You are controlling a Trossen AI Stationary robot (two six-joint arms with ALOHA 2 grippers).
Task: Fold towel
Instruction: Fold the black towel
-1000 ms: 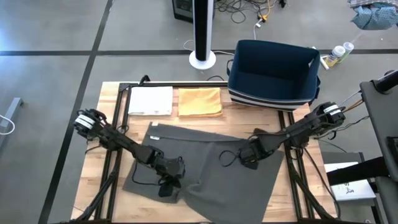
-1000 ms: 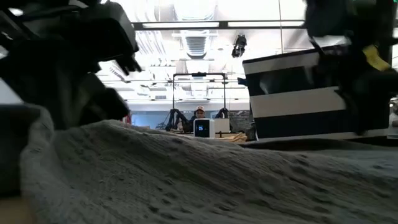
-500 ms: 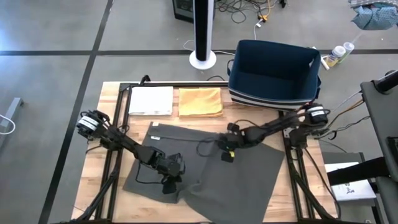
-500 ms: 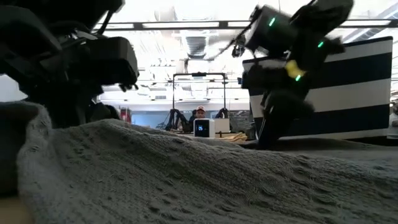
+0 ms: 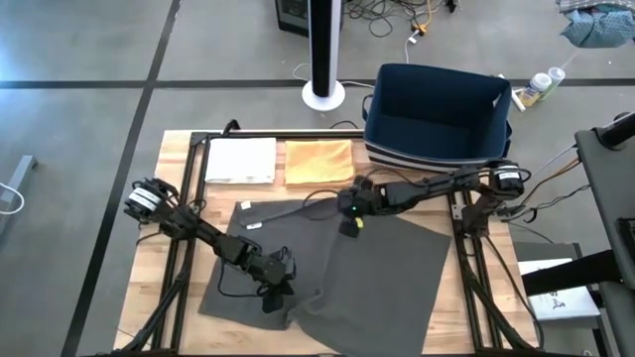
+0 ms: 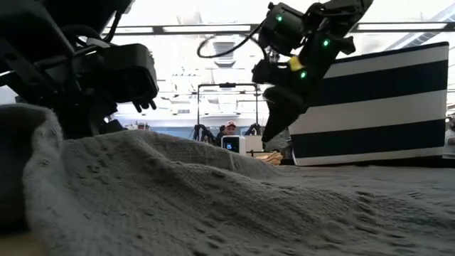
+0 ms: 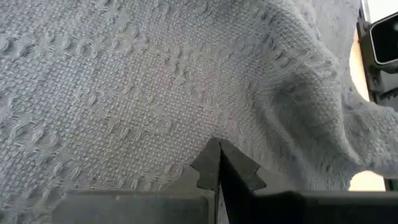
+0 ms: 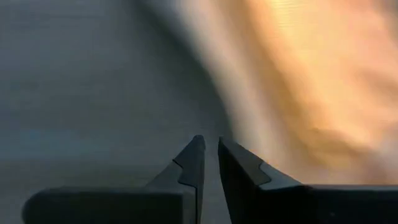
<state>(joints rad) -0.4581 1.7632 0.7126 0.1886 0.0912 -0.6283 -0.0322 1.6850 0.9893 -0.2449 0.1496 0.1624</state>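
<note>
Wooden table (image 5: 179, 174) (slatted) bears grey towel (image 5: 387, 273), white cloth (image 5: 239, 160), yellow cloth (image 5: 318, 162).

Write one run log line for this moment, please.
step: fold towel | left gripper: shut, on gray towel near front edge | right gripper: nearly shut, empty, above towel's far edge | fold: not done

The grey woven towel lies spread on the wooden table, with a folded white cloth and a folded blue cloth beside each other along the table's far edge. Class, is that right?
One detail is wrong: the folded cloth beside the folded white cloth is yellow, not blue, as the high view shows. The grey woven towel does lie spread on the wooden table.
</note>
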